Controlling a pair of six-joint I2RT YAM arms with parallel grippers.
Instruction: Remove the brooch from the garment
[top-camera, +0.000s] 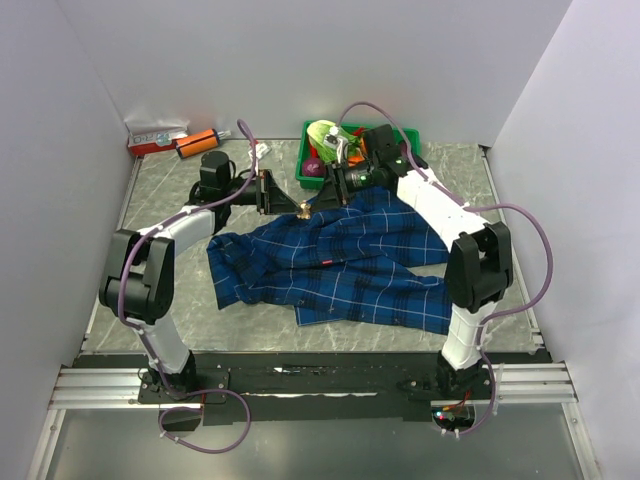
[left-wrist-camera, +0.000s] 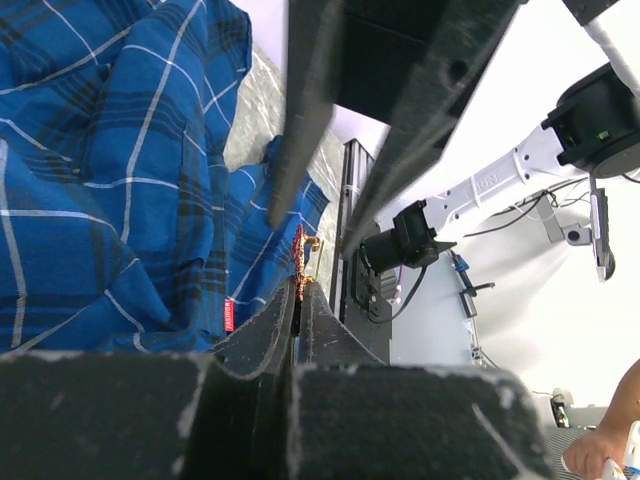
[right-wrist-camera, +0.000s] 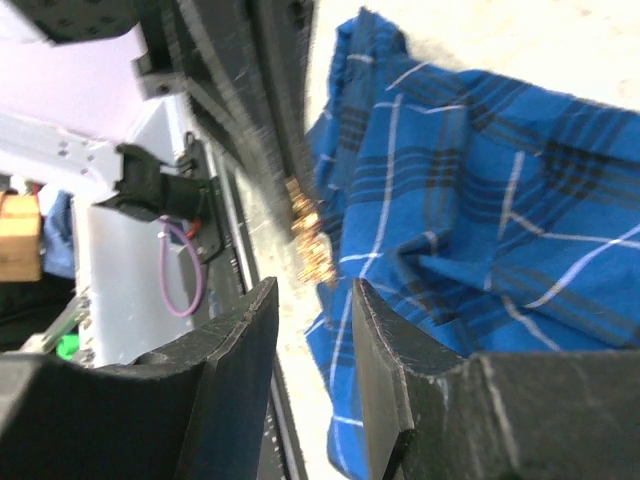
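Note:
The garment, a navy plaid shirt, lies crumpled mid-table, with its small red tag facing up. The brooch, tiny and gold, is in the air above the shirt, between my two grippers. My left gripper is shut on it. In the left wrist view the brooch sticks out of the closed fingertips, with the shirt and red tag beyond. My right gripper is open above the shirt's back edge, right by the brooch. In the right wrist view the brooch hangs beyond the open gripper, against the shirt's edge.
A green bin with toys stands at the back, right behind the right gripper. An orange bottle and a white-and-red box lie at the back left. White walls close in the table on three sides.

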